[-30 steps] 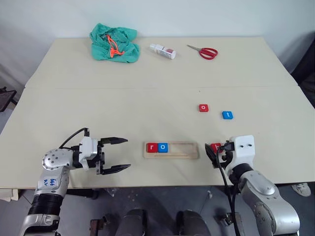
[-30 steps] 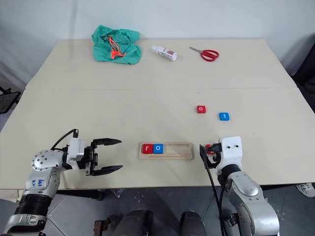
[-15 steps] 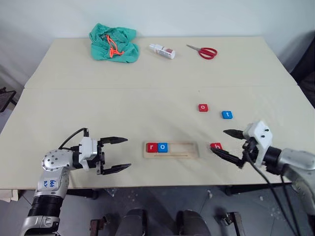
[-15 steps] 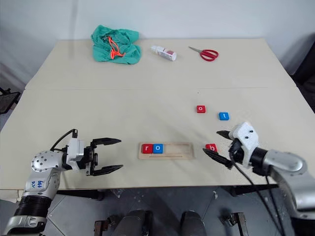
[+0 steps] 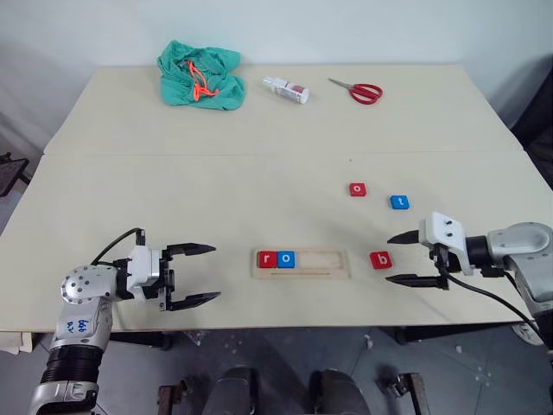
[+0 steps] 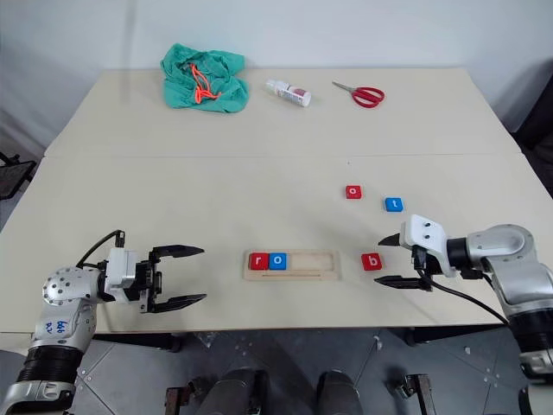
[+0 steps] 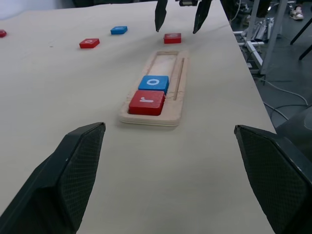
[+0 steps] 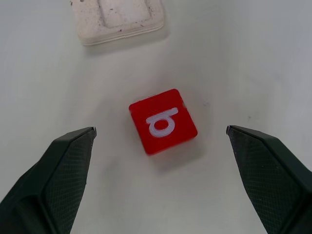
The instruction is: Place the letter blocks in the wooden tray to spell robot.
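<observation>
If you close the wide-open, empty right claw (image 5: pixel 408 258) off-centre, the small flat red square block with white letter b (image 5: pixel 380 259) may skid across the beige tabletop (image 5: pixel 259 173), as it lies loose just beside the pale wooden tray (image 5: pixel 324 264) holding r and o.

Head stereo pair: high, facing fwd and down over whole table (image 5: pixel 259 130), near-identical coverage. L wrist cam: low over tabletop, looking along wooden tray (image 7: pixel 155 92) toward red b block (image 7: pixel 172 37). R wrist cam: close, angled down on same b block (image 8: pixel 163 121), tray end (image 8: pixel 117 17) shared.
</observation>
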You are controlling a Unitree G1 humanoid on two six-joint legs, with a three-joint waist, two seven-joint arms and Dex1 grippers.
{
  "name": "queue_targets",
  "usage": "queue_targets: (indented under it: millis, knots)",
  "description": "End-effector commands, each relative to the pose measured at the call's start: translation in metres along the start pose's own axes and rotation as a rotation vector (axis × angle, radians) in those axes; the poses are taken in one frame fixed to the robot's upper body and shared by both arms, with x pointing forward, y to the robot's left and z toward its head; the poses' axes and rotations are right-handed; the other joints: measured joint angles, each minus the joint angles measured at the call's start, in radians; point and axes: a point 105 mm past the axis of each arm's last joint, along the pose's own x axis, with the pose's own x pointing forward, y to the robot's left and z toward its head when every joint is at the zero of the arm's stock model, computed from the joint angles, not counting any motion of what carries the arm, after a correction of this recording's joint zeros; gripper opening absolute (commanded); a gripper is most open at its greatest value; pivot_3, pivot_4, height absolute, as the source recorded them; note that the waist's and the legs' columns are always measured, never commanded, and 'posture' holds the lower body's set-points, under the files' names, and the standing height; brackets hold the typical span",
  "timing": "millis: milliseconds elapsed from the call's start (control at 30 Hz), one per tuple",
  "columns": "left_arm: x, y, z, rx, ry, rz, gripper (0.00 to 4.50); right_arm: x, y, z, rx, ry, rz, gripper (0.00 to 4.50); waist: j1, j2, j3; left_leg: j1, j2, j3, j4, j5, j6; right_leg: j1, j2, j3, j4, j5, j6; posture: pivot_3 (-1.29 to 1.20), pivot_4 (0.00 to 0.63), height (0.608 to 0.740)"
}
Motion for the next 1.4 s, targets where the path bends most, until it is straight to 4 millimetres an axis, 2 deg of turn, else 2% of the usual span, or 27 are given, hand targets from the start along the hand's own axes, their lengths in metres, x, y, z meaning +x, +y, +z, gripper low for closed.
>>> queue_targets:
  millis: [33,200,233,300,500,733,867,933,1067,1200,1400]
  knots:
    - [-0.002,-0.002,0.008,0.029,-0.018,0.018,4.50,0.004,0.000,0.002,-0.031,-0.001,0.028,4.48,0.001,0.000,0.000,0.000,0.000,0.000,0.000,0.000,0.000,0.000,0.000,0.000,0.000,0.000,0.000,0.00,0.150,0.740]
    - [-0.001,-0.005,0.009,0.028,-0.019,0.029,4.50,0.006,-0.001,0.001,-0.051,0.013,0.043,4.48,0.002,0.000,0.000,0.000,0.000,-0.001,0.001,0.000,0.000,0.000,0.000,0.000,0.000,0.000,0.000,0.00,0.150,0.740]
    - [0.000,-0.005,0.009,0.028,-0.019,0.030,4.50,0.007,-0.001,0.000,-0.055,0.016,0.044,4.31,0.001,0.000,0.000,0.000,0.000,-0.001,0.001,0.000,0.000,0.000,0.000,0.000,0.000,0.000,0.000,0.00,0.150,0.740]
    - [0.000,-0.006,0.009,0.027,-0.019,0.035,4.50,0.007,-0.003,0.000,-0.058,0.020,0.039,3.88,0.000,0.000,0.000,0.000,0.000,0.000,0.001,0.000,0.000,0.000,0.000,0.000,0.000,0.000,0.000,0.00,0.150,0.740]
    - [0.001,-0.006,0.009,0.025,-0.021,0.037,4.50,0.002,-0.011,0.014,-0.072,-0.018,-0.005,1.80,0.002,0.000,0.000,0.000,0.000,0.000,0.001,0.000,0.000,0.000,0.000,0.000,0.000,0.000,0.000,0.00,0.150,0.740]
    - [0.003,-0.002,0.006,0.027,-0.023,0.037,4.50,-0.002,-0.014,0.046,-0.042,-0.079,-0.062,1.80,0.002,0.000,0.000,0.000,0.000,0.000,0.001,0.000,0.000,0.000,0.000,0.000,0.000,0.000,0.000,0.00,0.150,0.740]
    - [0.007,0.001,0.004,0.029,-0.033,0.032,4.50,0.007,-0.004,0.084,-0.054,-0.129,-0.017,1.80,0.002,0.000,0.000,-0.001,0.000,-0.001,0.001,0.000,0.000,0.000,0.000,0.000,0.000,0.000,0.000,0.00,0.150,0.740]
    - [0.010,0.002,0.004,0.029,-0.040,0.026,4.50,0.015,0.002,0.095,-0.034,-0.126,0.010,1.80,0.002,0.000,0.000,-0.001,0.000,-0.001,0.001,0.000,0.000,-0.001,0.000,0.000,0.000,0.000,0.000,0.00,0.150,0.740]
    - [0.011,0.001,0.003,0.028,-0.044,0.015,4.50,0.033,0.015,0.106,-0.066,-0.112,0.089,1.80,0.001,0.000,0.000,-0.001,0.000,-0.002,0.001,0.000,0.000,-0.001,0.000,0.000,0.000,0.000,0.000,0.00,0.150,0.740]
    - [0.010,0.001,0.003,0.031,-0.040,0.016,4.50,0.054,0.018,0.112,-0.125,-0.114,0.127,1.80,0.001,0.000,0.000,-0.002,0.000,-0.002,0.001,0.000,0.000,-0.001,0.000,0.000,0.001,0.000,0.000,0.00,0.150,0.740]
    - [0.010,-0.001,0.005,0.041,-0.040,0.029,4.50,0.080,0.020,0.109,-0.164,-0.087,0.160,1.80,0.000,0.000,0.000,-0.002,-0.001,-0.002,0.001,0.000,0.000,-0.002,0.000,0.000,0.001,0.000,0.000,0.00,0.150,0.740]
